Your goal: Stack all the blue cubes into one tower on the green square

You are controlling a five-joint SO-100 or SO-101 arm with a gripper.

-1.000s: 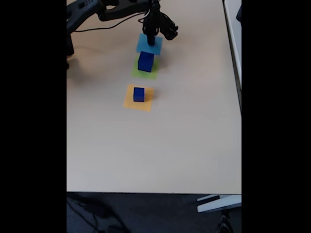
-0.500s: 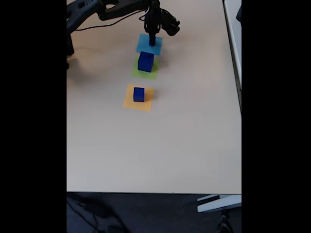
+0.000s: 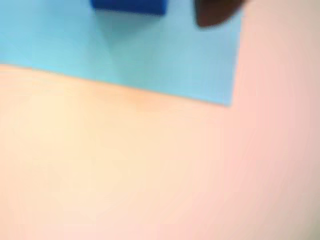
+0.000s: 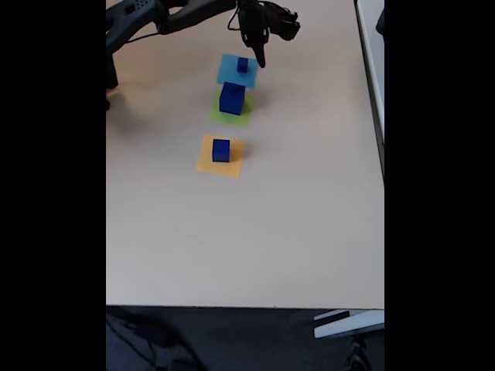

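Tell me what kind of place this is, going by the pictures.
Probably an office or lab workspace set up for robot trials. A plain beige table carries coloured paper patches with blue cubes on them, the arm's cable trails across its far left corner, and dark carpet-like flooring shows below the near edge.

— What sort of place is this?
— An office or lab, seemingly: a plain beige table (image 4: 247, 232), dark carpeted floor (image 4: 232, 340) below, and a second white table edge (image 4: 373, 46) alongside

The beige table (image 4: 255, 232) carries light-blue (image 4: 229, 73), green (image 4: 241, 117) and orange patches (image 4: 207, 161).
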